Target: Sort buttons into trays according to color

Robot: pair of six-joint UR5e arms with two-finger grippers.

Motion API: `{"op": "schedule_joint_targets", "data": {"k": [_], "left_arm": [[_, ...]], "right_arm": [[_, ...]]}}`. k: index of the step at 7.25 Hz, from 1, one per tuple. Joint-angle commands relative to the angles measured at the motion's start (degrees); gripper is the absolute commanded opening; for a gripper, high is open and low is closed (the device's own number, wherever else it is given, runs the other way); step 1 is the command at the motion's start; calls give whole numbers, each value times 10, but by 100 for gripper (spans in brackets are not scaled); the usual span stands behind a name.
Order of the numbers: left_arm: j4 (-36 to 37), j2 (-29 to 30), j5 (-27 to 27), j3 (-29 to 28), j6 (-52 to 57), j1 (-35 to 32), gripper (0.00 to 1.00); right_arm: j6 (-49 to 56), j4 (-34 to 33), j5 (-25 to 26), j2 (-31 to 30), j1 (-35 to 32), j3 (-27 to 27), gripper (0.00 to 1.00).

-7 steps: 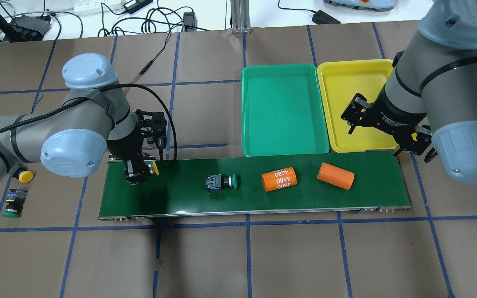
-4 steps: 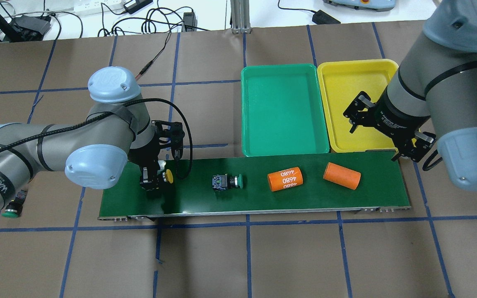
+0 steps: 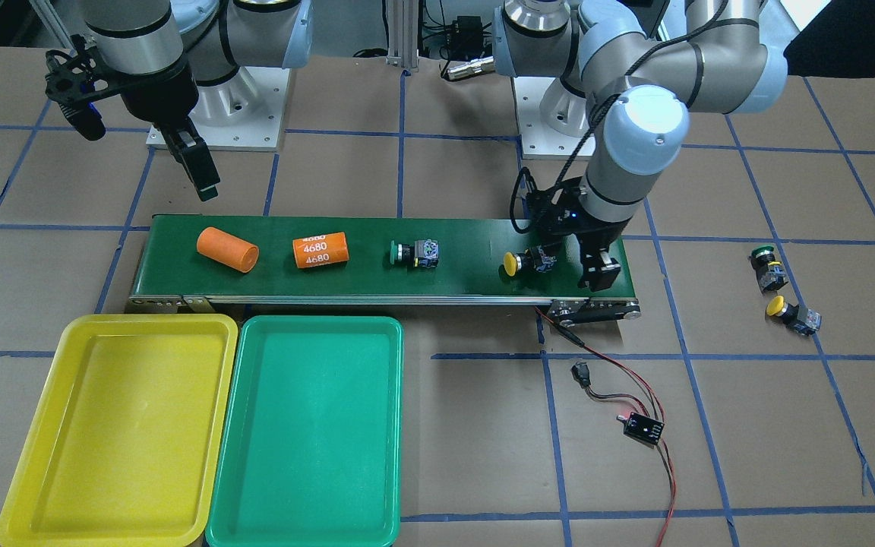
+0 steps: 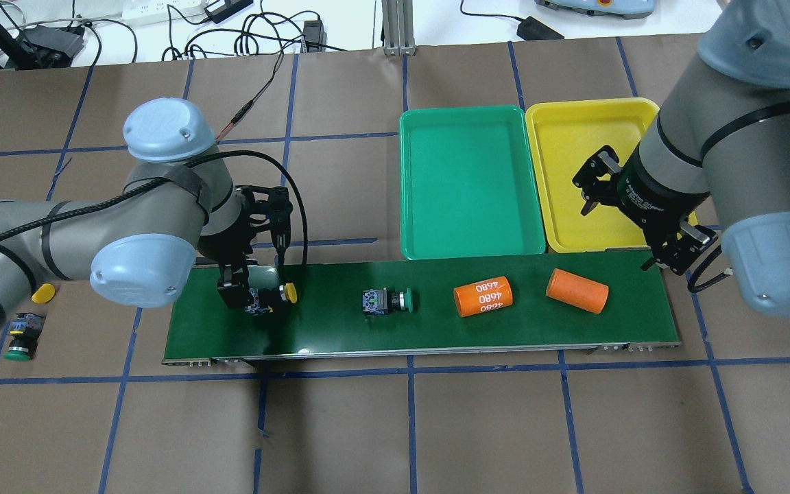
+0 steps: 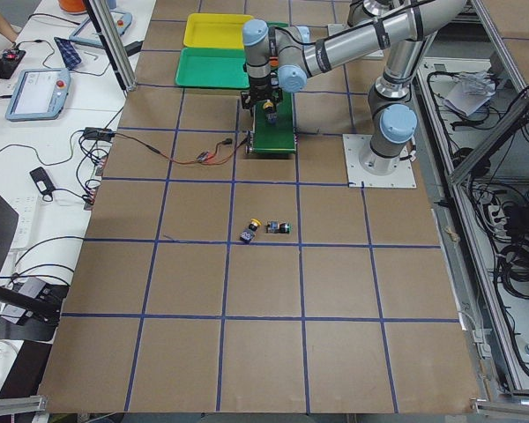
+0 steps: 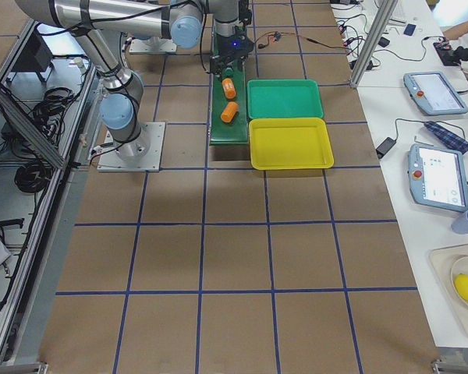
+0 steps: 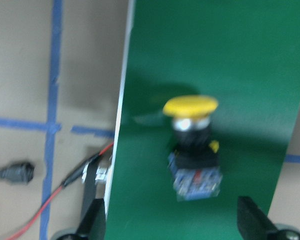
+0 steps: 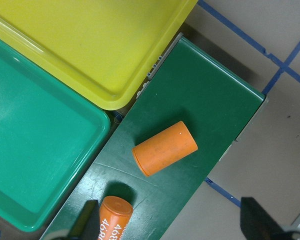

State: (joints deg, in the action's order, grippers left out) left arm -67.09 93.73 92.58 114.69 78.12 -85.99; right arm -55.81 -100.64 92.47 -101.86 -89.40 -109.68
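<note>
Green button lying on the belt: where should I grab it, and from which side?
I'd take the green button by its blocky body, from straight above, closing across the conveyor belt. It lies on its side, stem along the belt, so the body's flat sides face the belt's edges.

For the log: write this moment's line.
left tool open at yellow button on belt | right tool open near belt end | yellow tray, green tray empty

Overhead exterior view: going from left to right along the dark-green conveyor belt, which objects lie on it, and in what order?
yellow-capped button → green-capped button → orange cylinder marked 4680 → plain orange cylinder
</note>
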Motion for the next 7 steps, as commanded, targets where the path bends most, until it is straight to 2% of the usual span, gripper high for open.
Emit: {"op": "schedule_joint_targets", "data": {"k": [1, 2, 4, 5, 7], "left_arm": [[1, 9, -20, -9, 57, 126, 100], [4, 26, -19, -17, 199, 180, 100], [33, 48, -14, -24, 387, 247, 100], [69, 72, -16, -27, 483, 290, 96], [106, 125, -14, -59, 615, 350, 96]], "right_arm": [[-53, 4, 2, 1, -12, 0, 100], [-88, -3, 1, 2, -23, 0, 100], [-119, -3, 0, 4, -37, -11, 100], [-123, 2, -20, 4, -38, -18, 100], [-196, -3, -57, 4, -38, -22, 100]]}}
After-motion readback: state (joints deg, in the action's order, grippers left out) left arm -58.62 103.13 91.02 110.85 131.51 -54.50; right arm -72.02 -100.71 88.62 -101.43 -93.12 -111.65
